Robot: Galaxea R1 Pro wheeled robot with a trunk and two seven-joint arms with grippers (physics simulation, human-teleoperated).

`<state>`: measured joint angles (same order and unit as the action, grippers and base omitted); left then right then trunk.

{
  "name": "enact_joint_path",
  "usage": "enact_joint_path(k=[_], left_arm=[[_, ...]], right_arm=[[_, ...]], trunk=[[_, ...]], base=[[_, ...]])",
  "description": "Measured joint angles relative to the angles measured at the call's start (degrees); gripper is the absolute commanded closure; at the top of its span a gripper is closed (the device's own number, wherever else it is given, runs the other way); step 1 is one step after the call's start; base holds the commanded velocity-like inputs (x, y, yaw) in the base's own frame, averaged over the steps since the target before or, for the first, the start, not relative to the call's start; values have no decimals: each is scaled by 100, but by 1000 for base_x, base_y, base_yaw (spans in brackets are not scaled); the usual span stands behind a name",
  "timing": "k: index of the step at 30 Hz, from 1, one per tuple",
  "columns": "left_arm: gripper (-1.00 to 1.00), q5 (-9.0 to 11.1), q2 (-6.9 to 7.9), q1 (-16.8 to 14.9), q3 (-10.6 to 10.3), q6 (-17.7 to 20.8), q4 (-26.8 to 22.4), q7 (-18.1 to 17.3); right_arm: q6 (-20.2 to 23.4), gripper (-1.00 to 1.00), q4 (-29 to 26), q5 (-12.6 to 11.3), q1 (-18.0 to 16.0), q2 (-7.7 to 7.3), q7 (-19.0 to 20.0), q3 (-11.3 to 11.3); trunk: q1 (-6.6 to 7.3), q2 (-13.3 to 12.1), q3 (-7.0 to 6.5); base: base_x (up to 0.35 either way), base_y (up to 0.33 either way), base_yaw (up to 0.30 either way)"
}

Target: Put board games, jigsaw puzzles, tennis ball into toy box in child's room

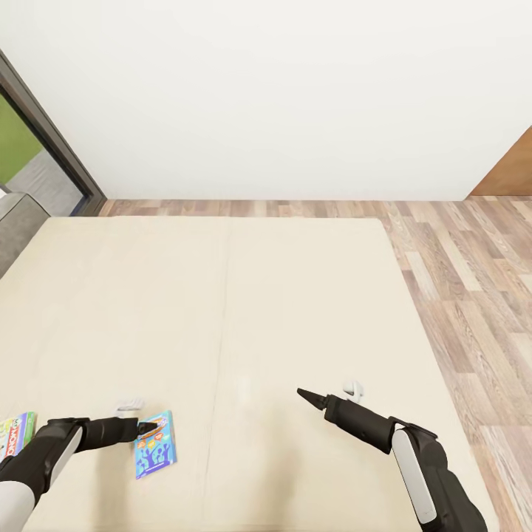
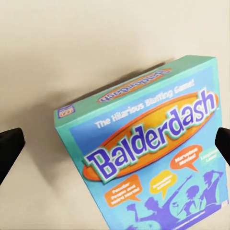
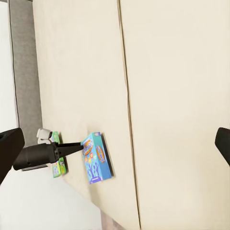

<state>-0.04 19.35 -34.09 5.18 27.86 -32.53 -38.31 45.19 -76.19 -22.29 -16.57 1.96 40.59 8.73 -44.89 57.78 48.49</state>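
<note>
Two game boxes on bed (image 1: 222, 295): Balderdash box (image 1: 155, 445) under left gripper (image 1: 154, 427), jaws released; Monopoly box (image 1: 16, 434) beside; right gripper (image 1: 307, 397) jaws released

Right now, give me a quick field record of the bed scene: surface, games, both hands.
surface: cream bed, seam down the middle
game 1: light-blue Balderdash box, lying flat near the bed's near edge
game 2: Monopoly box, further toward the robot's left, cut by the head view's edge
left hand: open, over the Balderdash box, no grasp
right hand: over bare mattress, holding nothing; fingers spread in its wrist view
floor: wood planks beside the bed
</note>
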Motion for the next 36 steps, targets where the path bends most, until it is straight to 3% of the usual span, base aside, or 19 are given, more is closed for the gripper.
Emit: enact_joint_path(k=[9,23,29,36], left_arm=[[-100,1,-39,-7,9,-4,162,450],[-100,24,-41,-25,17,-236,490,466],[-100,28,-43,-24,-15,-403,498,338],[-100,-3,-43,-24,-46,-761,498,-143]], right_arm=[[0,-100,0,0,0,0,1,0],[0,-100,0,2,-1,0,1,0],[0,-100,0,8,-1,0,-7,0],[0,-100,0,9,0,0,-8,0]], trunk=[[0,0,0],[0,0,0],[0,0,0],[0,0,0]], base=[[0,0,0],[0,0,0],[0,0,0],[0,0,0]])
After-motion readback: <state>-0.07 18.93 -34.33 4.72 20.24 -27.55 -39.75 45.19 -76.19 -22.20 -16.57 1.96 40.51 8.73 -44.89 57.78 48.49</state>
